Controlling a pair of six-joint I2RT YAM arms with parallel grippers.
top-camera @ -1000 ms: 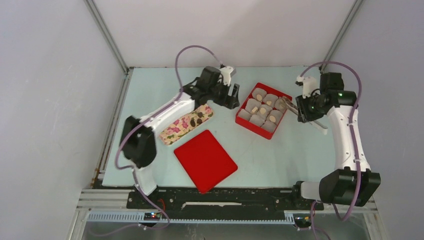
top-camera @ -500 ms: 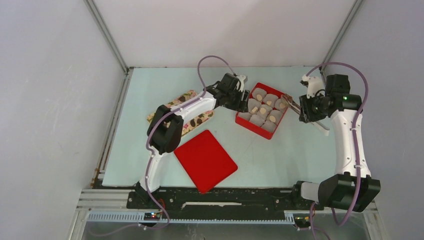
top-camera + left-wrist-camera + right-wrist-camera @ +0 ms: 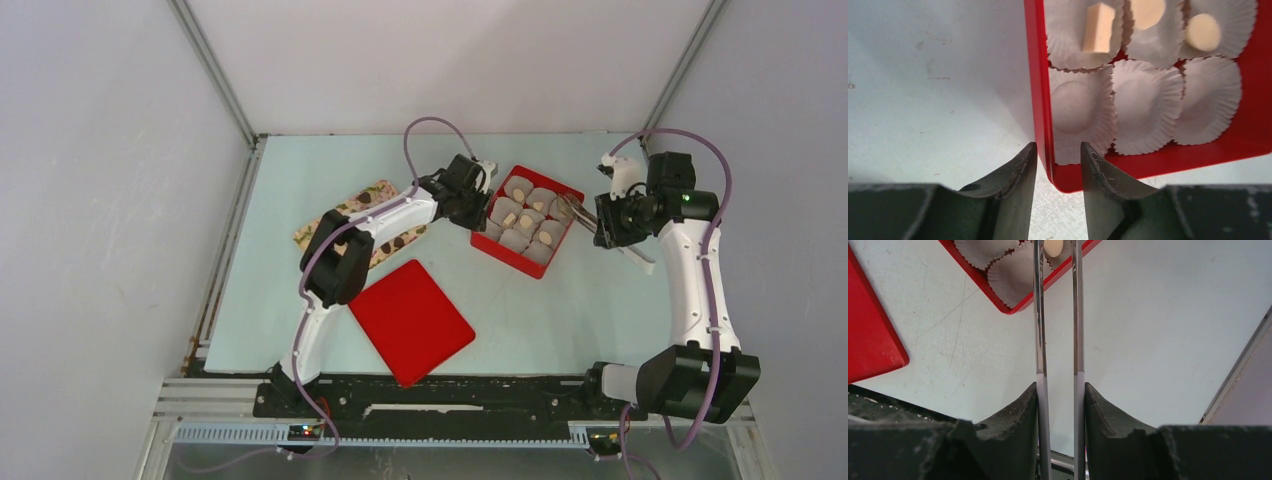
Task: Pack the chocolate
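The chocolate (image 3: 1099, 27) is being logged as pale tan lumps, one block beside several discs, lying in white paper cups (image 3: 1147, 105) inside the red box (image 3: 1040, 75) on the table (image 3: 923, 75). The block's long axis is running roughly along the box's left wall. That wall is being straddled, not clamped, by the left end effector (image 3: 1056, 150) at a narrow gap. Metal tongs (image 3: 1038, 315) are being gripped by the right end effector (image 3: 1060, 390), with a pale disc (image 3: 1053, 246) between their arms. Against half a second ago, the left end effector is being found slightly nearer the box corner.
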